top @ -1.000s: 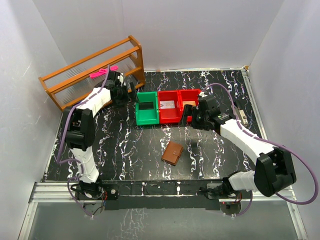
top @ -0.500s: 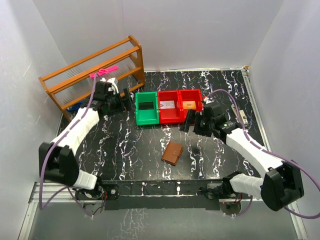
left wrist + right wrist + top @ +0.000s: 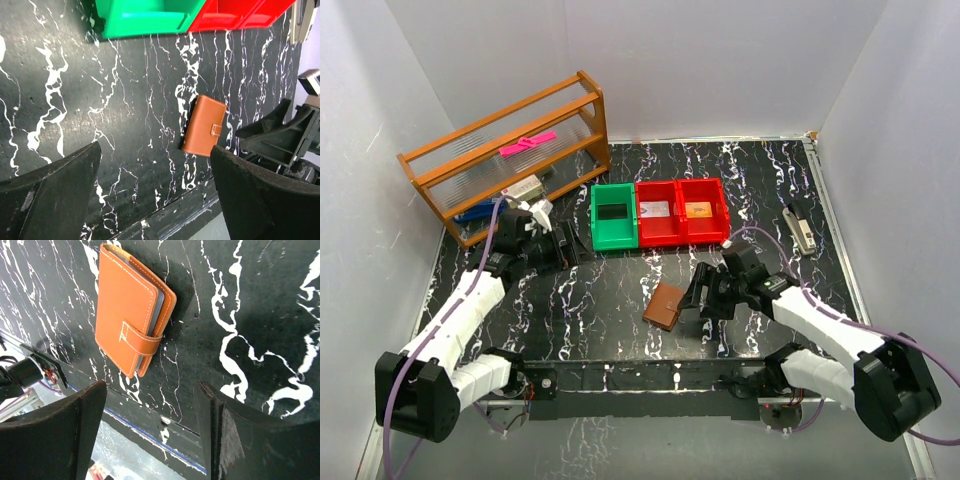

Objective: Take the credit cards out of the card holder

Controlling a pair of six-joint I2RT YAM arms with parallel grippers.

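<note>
The card holder (image 3: 665,306) is a brown leather wallet lying shut on the black marble table, its strap fastened. It also shows in the left wrist view (image 3: 204,126) and the right wrist view (image 3: 131,307), where a thin grey edge shows between the covers. My right gripper (image 3: 696,295) is open and empty just right of the wallet, low over the table (image 3: 150,385). My left gripper (image 3: 565,246) is open and empty, well left of the wallet (image 3: 155,150). A pale card (image 3: 656,209) and a gold-orange card (image 3: 697,209) lie in the red bins.
A green bin (image 3: 612,240) and two red bins (image 3: 678,238) stand in a row behind the wallet. A wooden rack (image 3: 582,112) with a pink item (image 3: 527,143) is at the back left. A small grey stapler-like object (image 3: 801,229) lies at the right. White walls surround the table.
Both arms have drawn back from the bins toward the near edge. The right gripper has come down beside the wallet. The left gripper has moved away from the rack.
</note>
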